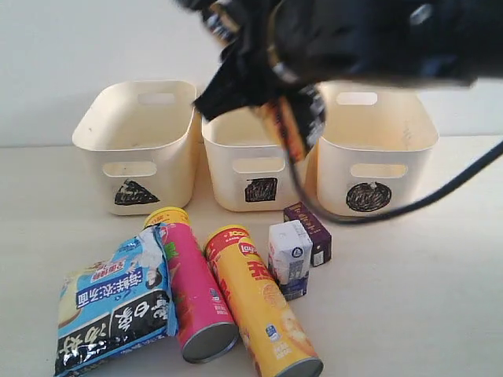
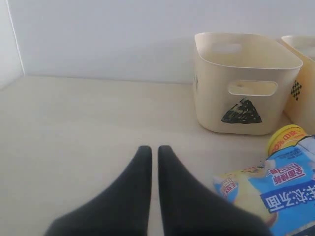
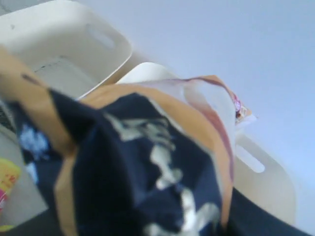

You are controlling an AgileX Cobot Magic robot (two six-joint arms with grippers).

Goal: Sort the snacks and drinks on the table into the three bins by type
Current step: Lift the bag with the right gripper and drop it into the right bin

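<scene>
Here, the right gripper (image 1: pixel 251 90) hangs above the square bin (image 1: pixel 228 177) with the orange bag (image 1: pixel 289 129) dangling from it, over that bin's rim on the side toward the circle bin (image 1: pixel 377 169). The blur is heavy, so I judge rather than see that its jaws are clamped on the bag's middle. The left gripper (image 2: pixel 151 150) sits some way above the table (image 1: pixel 440 298), well off to the square bin's other side, fingers pressed together on nothing. In front of the bins lie the blue bag (image 1: pixel 114 302), pink tube (image 1: pixel 192 283), yellow tube (image 1: pixel 263 306), white carton (image 1: pixel 289 255) and purple carton (image 1: pixel 309 228).

To drop well, centre the bag over one opening, not astride a rim. Lower its bottom inside the walls, then release, since limp foil may catch an edge and slide out.
</scene>
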